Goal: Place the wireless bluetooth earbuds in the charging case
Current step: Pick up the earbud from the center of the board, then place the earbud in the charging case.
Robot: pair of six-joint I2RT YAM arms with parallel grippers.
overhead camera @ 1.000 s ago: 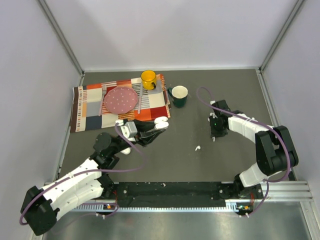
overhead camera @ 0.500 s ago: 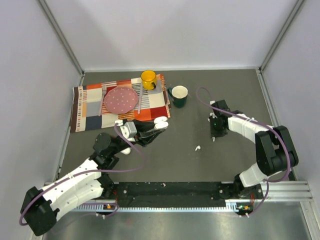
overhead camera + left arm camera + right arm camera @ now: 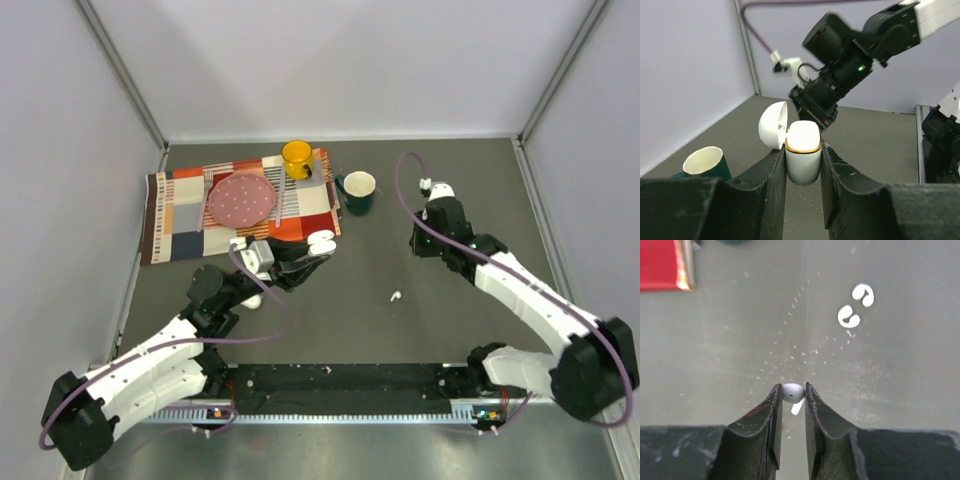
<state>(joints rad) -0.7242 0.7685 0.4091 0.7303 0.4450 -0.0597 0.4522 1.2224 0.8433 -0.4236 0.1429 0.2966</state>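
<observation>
Left of centre in the top view, the left pincer (image 3: 316,250) is clamped on the charging case (image 3: 803,152). The case stands upright between the fingers, its lid hinged open to the back. Right of centre, the right pincer (image 3: 420,243) pinches one white earbud (image 3: 793,392) between its fingertips, over the grey counter (image 3: 380,335). A second earbud (image 3: 396,297) lies on the counter lower in the frame, between the two pincers, well apart from the dark green mug (image 3: 358,191) and patchwork cloth (image 3: 180,215) higher up.

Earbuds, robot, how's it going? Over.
Left gripper shut on open charging case. Right gripper pinching one earbud. Second earbud loose on table. Lying between the arms.
</observation>
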